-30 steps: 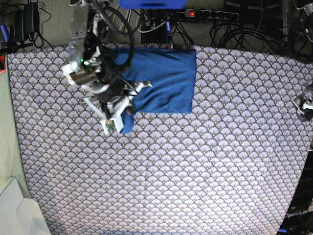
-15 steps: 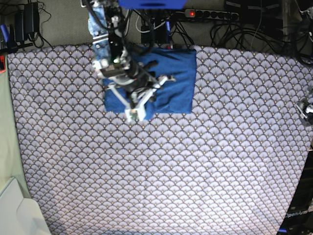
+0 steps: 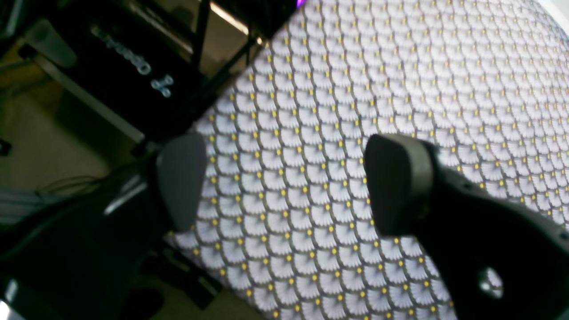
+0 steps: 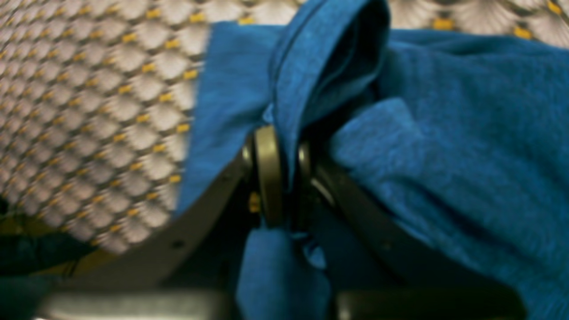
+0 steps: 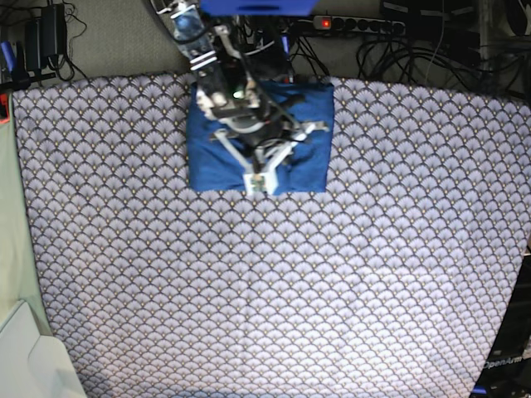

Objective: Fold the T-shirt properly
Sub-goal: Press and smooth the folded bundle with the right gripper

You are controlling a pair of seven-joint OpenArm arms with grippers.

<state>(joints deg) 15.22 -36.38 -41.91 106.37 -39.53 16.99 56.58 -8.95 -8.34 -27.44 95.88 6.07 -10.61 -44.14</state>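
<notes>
Final fold in hand: right gripper (image 4: 284, 178) clamped on the T-shirt (image 5: 303, 137) above the folded stack.

The T-shirt lies as a compact blue rectangle at the far edge of the tablecloth (image 5: 332, 282), near the centre. The right gripper sits over the stack's near edge, its jaws closed together on a doubled ridge of blue fabric, with more cloth draped beside them. The left gripper (image 3: 284, 186) hangs well apart from the shirt, over bare tablecloth at the table's edge, jaws wide apart and holding nothing. Judged step: laying the last folded layer across the stack. The next move likely calls for lowering the held edge flush with the stack's border, releasing without dragging the layer, then withdrawing clear.
</notes>
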